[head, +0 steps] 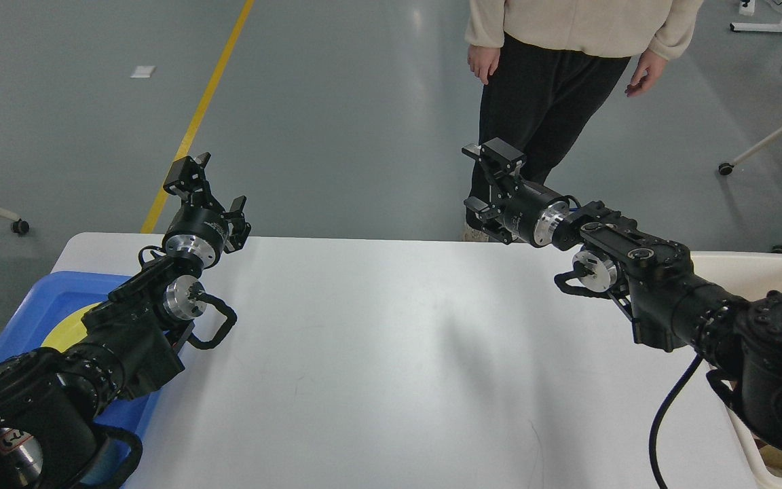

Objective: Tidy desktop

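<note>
The desktop (391,353) is a large white tabletop with rounded corners and fills the lower half of the head view; nothing lies on its bare middle. My left gripper (209,185) hangs over the far left corner, open, with nothing between its fingers. Over the far edge right of centre is my right gripper (485,178), also open and empty.
A blue tray (24,316) with a yellow disc (72,324) in it sits at the left edge, partly under my left arm. A cream bin (744,261) stands at the right edge. A person (554,88) stands just beyond the far edge.
</note>
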